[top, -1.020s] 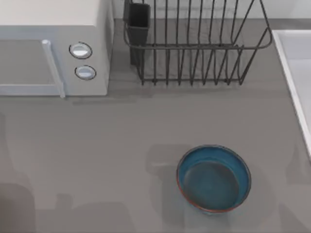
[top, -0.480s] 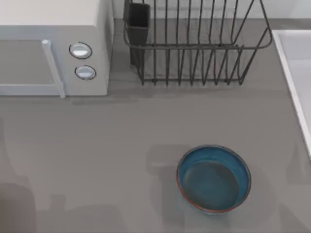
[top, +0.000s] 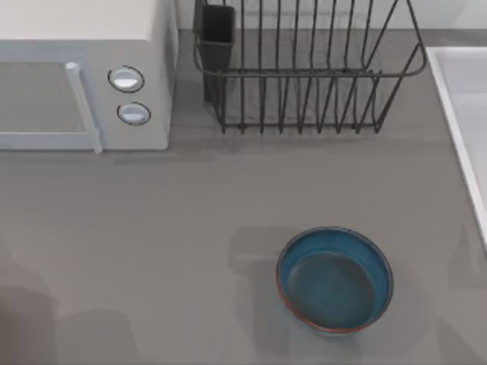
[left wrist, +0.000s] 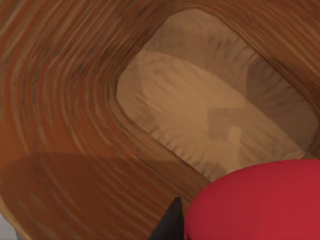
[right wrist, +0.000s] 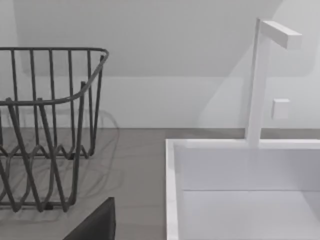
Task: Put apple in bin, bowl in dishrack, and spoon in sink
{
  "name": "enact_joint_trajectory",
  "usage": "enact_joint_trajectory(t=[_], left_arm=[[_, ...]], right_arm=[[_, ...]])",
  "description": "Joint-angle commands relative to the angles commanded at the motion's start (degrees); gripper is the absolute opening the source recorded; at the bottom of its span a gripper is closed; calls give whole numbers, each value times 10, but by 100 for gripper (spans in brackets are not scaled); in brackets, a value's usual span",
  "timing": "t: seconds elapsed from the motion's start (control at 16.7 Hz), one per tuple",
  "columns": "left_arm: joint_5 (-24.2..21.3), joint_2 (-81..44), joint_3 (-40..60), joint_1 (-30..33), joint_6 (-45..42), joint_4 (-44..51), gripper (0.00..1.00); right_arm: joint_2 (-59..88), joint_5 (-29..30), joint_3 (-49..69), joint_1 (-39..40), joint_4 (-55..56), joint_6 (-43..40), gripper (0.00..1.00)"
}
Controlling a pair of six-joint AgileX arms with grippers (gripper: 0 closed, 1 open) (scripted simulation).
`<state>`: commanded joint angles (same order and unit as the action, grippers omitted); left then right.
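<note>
Left jaws [left wrist: 175,227] hang over the wooden bin [left wrist: 75,125] with the apple [left wrist: 260,200] against one dark finger; whether they clamp it cannot be told. Apple not yet dropped. Bowl [top: 335,279] sits on the bench [top: 152,228], well apart from the dishrack [top: 304,76]. Sink [right wrist: 240,200] holds no spoon. Right jaws' state cannot be told.

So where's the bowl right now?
In the top view the bowl sits upright on the table, right of centre toward the near edge, well in front of the dishrack and left of the sink.
</note>
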<state>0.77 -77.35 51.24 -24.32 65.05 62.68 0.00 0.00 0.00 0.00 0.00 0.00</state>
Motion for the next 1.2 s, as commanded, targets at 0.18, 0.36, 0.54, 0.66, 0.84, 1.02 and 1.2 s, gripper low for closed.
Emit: enact_joint_trajectory(t=[0.18,0.36,0.54,0.66,0.84,1.02,1.2], left_arm=[[0,0,0,0,0,0,0],[0,0,0,0,0,0,23],[0,0,0,0,0,0,45],[0,0,0,0,0,0,60],[0,0,0,0,0,0,83],[0,0,0,0,0,0,100],[0,0,0,0,0,0,100]], right_arm=[[0,0,0,0,0,0,100],[0,0,0,0,0,0,100],[0,0,0,0,0,0,100],[0,0,0,0,0,0,100],[0,0,0,0,0,0,100],[0,0,0,0,0,0,100],[0,0,0,0,0,0,100]])
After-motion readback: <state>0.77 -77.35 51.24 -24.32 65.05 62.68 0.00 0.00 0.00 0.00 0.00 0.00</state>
